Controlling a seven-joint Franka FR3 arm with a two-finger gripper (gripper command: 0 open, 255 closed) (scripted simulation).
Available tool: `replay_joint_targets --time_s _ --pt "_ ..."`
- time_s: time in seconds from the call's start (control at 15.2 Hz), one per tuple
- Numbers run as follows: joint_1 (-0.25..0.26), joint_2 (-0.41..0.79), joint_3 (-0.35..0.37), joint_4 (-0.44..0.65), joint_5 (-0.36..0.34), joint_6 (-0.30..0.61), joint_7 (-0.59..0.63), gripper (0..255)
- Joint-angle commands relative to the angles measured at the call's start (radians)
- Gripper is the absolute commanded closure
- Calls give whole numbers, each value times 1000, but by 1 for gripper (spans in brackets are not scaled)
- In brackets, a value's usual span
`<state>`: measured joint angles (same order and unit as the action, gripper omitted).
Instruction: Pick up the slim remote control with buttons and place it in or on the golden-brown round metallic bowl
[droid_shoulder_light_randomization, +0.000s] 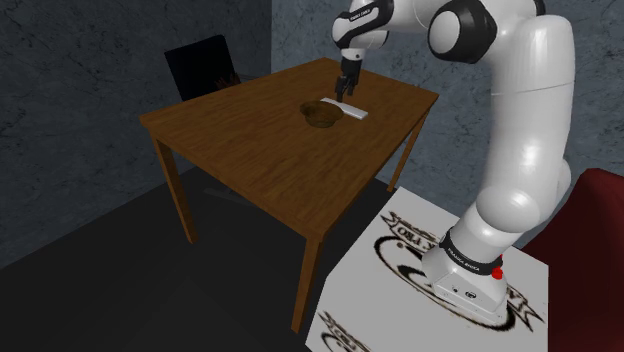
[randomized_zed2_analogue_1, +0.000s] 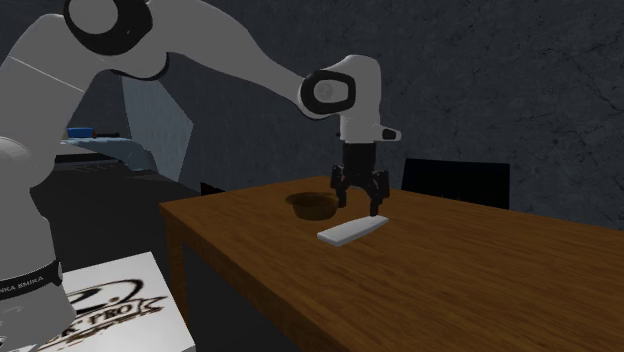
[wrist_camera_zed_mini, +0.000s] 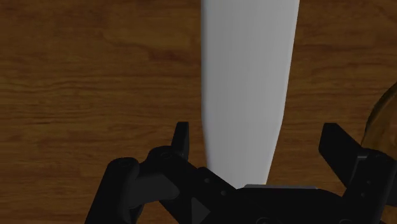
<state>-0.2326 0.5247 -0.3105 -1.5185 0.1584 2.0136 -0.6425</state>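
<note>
A slim, plain white remote (droid_shoulder_light_randomization: 349, 109) lies flat on the brown wooden table (droid_shoulder_light_randomization: 270, 160), right beside a dark golden-brown round bowl (droid_shoulder_light_randomization: 322, 114). My black gripper (droid_shoulder_light_randomization: 344, 92) hangs open just above the remote's far end. In the second exterior view the gripper (randomized_zed2_analogue_1: 359, 203) stands over the remote (randomized_zed2_analogue_1: 352, 230), with the bowl (randomized_zed2_analogue_1: 311, 206) to its left. In the wrist view the remote (wrist_camera_zed_mini: 248, 83) runs between my open gripper's (wrist_camera_zed_mini: 256, 137) fingers without touching them. The bowl's rim (wrist_camera_zed_mini: 385, 118) shows beside one finger.
A black chair (droid_shoulder_light_randomization: 203, 65) stands at the table's far side, also seen in the second exterior view as a dark chair back (randomized_zed2_analogue_1: 455, 180). My white stand (droid_shoulder_light_randomization: 430, 290) sits close to the table's near corner, beside something dark red (droid_shoulder_light_randomization: 592, 215). Dark walls surround the table.
</note>
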Motion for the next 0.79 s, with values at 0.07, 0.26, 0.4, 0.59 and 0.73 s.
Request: replay_joint_targets --time_s 0.07,0.26,0.4,0.59,0.73 --pt "-6 26 4 -2 8 28 -7 0" --pt "-7 42 7 -18 13 60 -10 0" --pt "-8 51 9 -26 16 77 -12 0" --pt "-8 51 9 -26 16 77 -12 0" --pt "-8 51 9 -26 16 77 -12 0"
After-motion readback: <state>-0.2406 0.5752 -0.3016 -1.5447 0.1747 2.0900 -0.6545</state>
